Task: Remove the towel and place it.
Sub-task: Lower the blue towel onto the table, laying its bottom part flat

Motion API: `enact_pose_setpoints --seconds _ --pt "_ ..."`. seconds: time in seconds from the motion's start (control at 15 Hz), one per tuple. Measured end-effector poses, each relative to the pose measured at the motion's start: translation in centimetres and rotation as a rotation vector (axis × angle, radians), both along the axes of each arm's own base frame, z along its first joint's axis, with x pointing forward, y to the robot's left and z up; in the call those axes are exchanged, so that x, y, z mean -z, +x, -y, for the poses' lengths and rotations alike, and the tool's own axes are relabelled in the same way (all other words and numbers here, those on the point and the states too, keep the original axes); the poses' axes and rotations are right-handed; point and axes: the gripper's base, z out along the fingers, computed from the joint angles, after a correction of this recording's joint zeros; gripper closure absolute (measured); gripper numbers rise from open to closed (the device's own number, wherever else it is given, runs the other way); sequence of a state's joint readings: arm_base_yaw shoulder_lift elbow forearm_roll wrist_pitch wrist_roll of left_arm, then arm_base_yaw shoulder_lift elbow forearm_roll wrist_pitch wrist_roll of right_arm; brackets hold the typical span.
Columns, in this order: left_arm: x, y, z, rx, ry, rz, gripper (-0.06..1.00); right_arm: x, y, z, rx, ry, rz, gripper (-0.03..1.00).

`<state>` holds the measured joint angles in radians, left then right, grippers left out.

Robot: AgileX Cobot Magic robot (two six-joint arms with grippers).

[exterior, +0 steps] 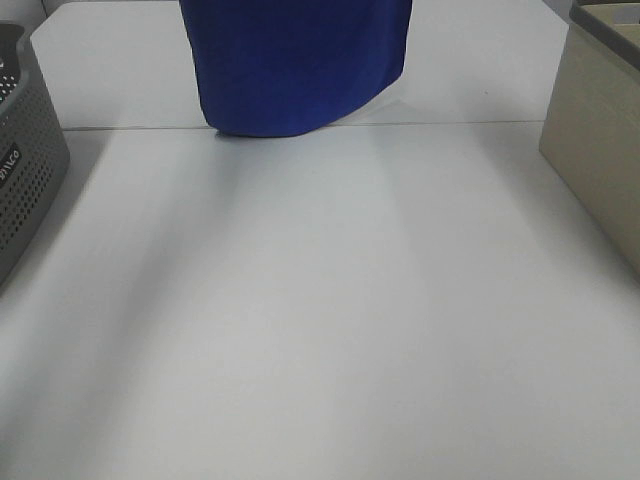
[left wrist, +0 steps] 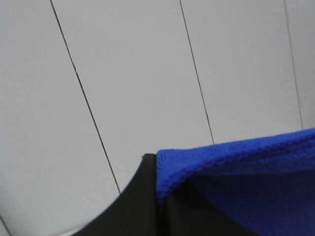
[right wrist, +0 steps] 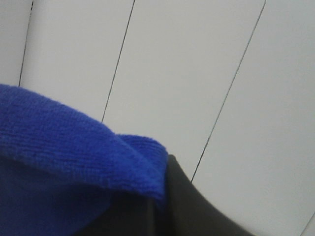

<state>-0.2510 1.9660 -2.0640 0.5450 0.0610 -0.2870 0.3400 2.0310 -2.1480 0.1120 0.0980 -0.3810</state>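
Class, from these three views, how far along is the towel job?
Done: the towel hangs clear of the grey basket. In hand: the left pincer and the right pincer each pinch its edge. Left: putting it down and letting go.

Towel [exterior: 295,65]: deep blue, fuzzy weave, stitched edge. Hangs as a curtain over the far middle of the table [exterior: 320,320], its lower edge rounded and near the top. Contact unclear. Upper corners pinched by left gripper [left wrist: 160,196] and right gripper [right wrist: 157,206].
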Motion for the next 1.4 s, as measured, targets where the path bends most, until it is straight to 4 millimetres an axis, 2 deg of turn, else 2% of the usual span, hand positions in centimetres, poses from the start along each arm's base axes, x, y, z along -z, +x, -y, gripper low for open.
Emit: enact_pose_setpoints --seconds 0.07,0.13,0.27,0.33,0.4,0.53,0.8,1.07,1.2,1.27,1.4 --pt "2.7 1.0 0.7 -0.048 0.049 -0.138 0.94 3.7 1.7 0.0 -0.002 -0.026 -0.156 0.97" --pt "3.3 1.0 1.1 -0.060 0.072 -0.181 0.94 4.6 1.9 0.0 -0.006 -0.034 -0.200 0.97" --pt "5.0 0.4 2.6 -0.095 0.188 -0.325 0.94 7.0 1.8 0.3 -0.026 -0.087 -0.403 0.97" --pt "5.4 -0.2 3.4 -0.100 0.250 -0.381 0.94 6.9 1.6 0.3 -0.031 -0.093 -0.427 0.97" --pt "4.9 -1.3 4.0 -0.106 0.302 -0.435 0.94 6.1 0.5 0.5 -0.045 -0.109 -0.479 0.97" --pt "3.1 -2.9 3.5 -0.121 0.318 -0.468 0.94 4.2 -1.2 0.9 -0.060 -0.121 -0.509 0.97" --pt "-3.4 -9.3 1.6 -0.077 0.253 -0.496 0.94 -1.0 -7.7 2.4 -0.130 -0.162 -0.647 0.97" --pt "-7.8 -14.4 0.0 -0.034 0.187 -0.437 0.94 -4.7 -12.4 2.8 -0.232 -0.116 -0.675 0.97" --pt "-8.6 -15.0 -0.2 -0.029 0.175 -0.403 0.94 -5.7 -12.9 2.9 -0.238 -0.091 -0.620 0.97" --pt "-7.9 -13.6 0.1 -0.054 0.212 -0.373 0.94 -6.0 -11.5 2.8 -0.199 -0.081 -0.502 0.97" --pt "-5.8 -10.5 1.2 -0.076 0.271 -0.354 0.94 -3.8 -8.1 2.2 -0.144 -0.086 -0.458 0.97"
